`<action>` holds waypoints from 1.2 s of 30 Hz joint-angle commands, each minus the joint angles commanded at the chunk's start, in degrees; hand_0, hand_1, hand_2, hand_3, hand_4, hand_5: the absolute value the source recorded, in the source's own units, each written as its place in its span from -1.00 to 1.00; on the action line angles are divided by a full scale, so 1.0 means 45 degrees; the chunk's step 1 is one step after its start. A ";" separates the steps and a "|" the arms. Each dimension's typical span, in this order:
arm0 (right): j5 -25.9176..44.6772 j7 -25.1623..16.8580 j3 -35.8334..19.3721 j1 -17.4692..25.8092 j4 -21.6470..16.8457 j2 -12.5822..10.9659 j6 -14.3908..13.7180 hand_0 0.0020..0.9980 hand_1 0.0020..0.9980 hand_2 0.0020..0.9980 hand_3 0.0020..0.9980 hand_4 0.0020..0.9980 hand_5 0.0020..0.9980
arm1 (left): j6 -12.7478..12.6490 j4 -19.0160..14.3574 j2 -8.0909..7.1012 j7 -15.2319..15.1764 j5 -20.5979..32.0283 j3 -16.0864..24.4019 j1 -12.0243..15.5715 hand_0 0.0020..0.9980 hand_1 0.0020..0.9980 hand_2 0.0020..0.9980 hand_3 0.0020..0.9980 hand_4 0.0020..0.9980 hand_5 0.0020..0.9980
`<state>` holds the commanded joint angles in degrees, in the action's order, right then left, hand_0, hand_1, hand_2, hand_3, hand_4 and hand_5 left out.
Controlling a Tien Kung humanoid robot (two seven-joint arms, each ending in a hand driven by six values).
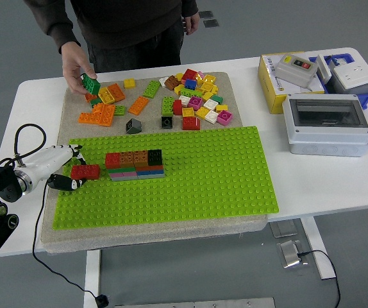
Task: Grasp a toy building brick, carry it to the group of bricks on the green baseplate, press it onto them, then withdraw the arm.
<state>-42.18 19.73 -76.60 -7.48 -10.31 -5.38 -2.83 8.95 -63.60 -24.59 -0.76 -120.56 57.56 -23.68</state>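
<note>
- The red brick point(84, 171) sits in the left robot hand point(68, 172), fingers closed around it, low over the left part of the green baseplate point(190, 186).
- It lies just left of the brick group point(135, 165), apart from it by a narrow gap; whether it touches the studs I cannot tell.
- Judged step: the carry is near its end, the press not yet done.
- The next move calls for a short shift to the right to bring the brick against or onto the group, studs lined up, then a firm push down and release.
- Nothing stands between brick and group; the baseplate around is bare.
- The right robot hand is not in view.
- Beyond the baseplate, loose bricks point(193, 96) lie scattered on the beige mat point(235, 83).
- A person's hand point(76, 63) sets a dark green brick point(91, 83) among the orange ones at far left, well clear of the robot's path.
- On the desk point(318, 179) at right stand a grey enclosure point(327, 125) and a yellow box point(276, 86), close together.
</note>
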 joint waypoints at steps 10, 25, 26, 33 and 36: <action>-0.0022 0.0018 0.0009 0.0004 0.0000 -0.0006 0.0005 0.25 0.19 0.40 0.55 0.29 1.00 | 0.0017 0.0006 -0.0201 -0.0069 0.0199 0.0603 0.0087 1.00 1.00 1.00 0.17 0.22 -0.58; -0.0090 0.0005 -0.0093 0.0030 0.0000 -0.0081 -0.0038 0.25 0.19 0.40 0.55 0.29 1.00 | 0.0295 -0.0482 -0.1429 -0.0003 0.1090 0.2047 0.0112 1.00 1.00 1.00 0.18 0.21 -0.58; -0.0093 0.0000 -0.0110 0.0030 0.0000 -0.0095 -0.0043 0.25 0.19 0.40 0.55 0.29 1.00 | 0.0341 -0.0614 -0.1539 0.0032 0.1242 0.2076 0.0108 1.00 1.00 1.00 0.18 0.21 -0.58; -0.0157 -0.0061 -0.0333 0.0073 0.0000 -0.0198 -0.0083 0.25 0.19 0.39 0.55 0.29 1.00 | 0.0718 -0.2315 -0.2267 0.0395 0.2234 0.1720 0.0170 1.00 1.00 0.98 0.18 0.16 -0.63; -0.0223 -0.0079 -0.0442 0.0101 0.0000 -0.0227 -0.0097 0.25 0.19 0.39 0.55 0.29 1.00 | 0.1087 -0.3340 -0.2356 0.0899 0.2206 0.1339 0.0079 1.00 1.00 0.98 0.18 0.16 -0.63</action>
<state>-43.18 19.37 -78.58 -7.02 -10.31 -6.40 -3.27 13.84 -78.63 -35.19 3.29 -110.63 63.58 -23.33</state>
